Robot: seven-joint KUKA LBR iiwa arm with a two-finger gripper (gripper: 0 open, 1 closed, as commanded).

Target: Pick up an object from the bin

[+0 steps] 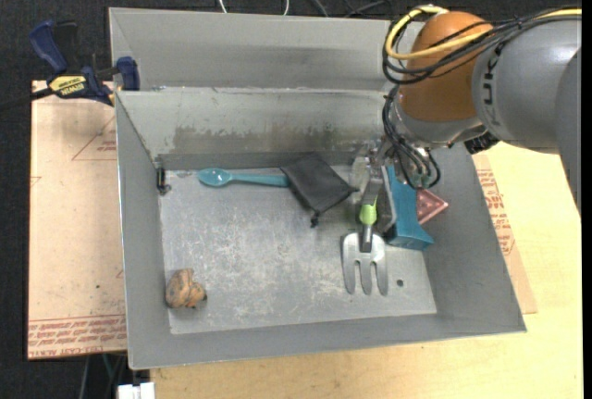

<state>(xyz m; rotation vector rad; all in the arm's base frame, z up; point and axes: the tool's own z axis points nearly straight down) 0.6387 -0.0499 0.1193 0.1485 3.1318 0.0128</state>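
The arm is in from the right edge of the bin (268, 244). Its orange cover (444, 73) and looped cables (407, 36) hang over the back right corner, and the gripper (375, 175) is down low near the right side of the floor. Right under it lies a fork (366, 263) with a green handle and grey tines. The tines point toward the front edge, and the top of the handle runs up to the gripper's tip. Whether the claw is spread or pressed together on that handle cannot be told, since the wrist and cables cover it. Just beside the fork, on its right, stands a blue box (407, 217), close against the handle. A pink triangular piece (432, 205) pokes out beyond the box toward the right wall. Left of the gripper, a dark grey flat slab (316, 182) lies askew near the back wall. A teal spoon (236, 177) stretches along the back edge beside it, bowl to the left. In the front left corner sits a brown lump (186, 289), well apart from everything else.
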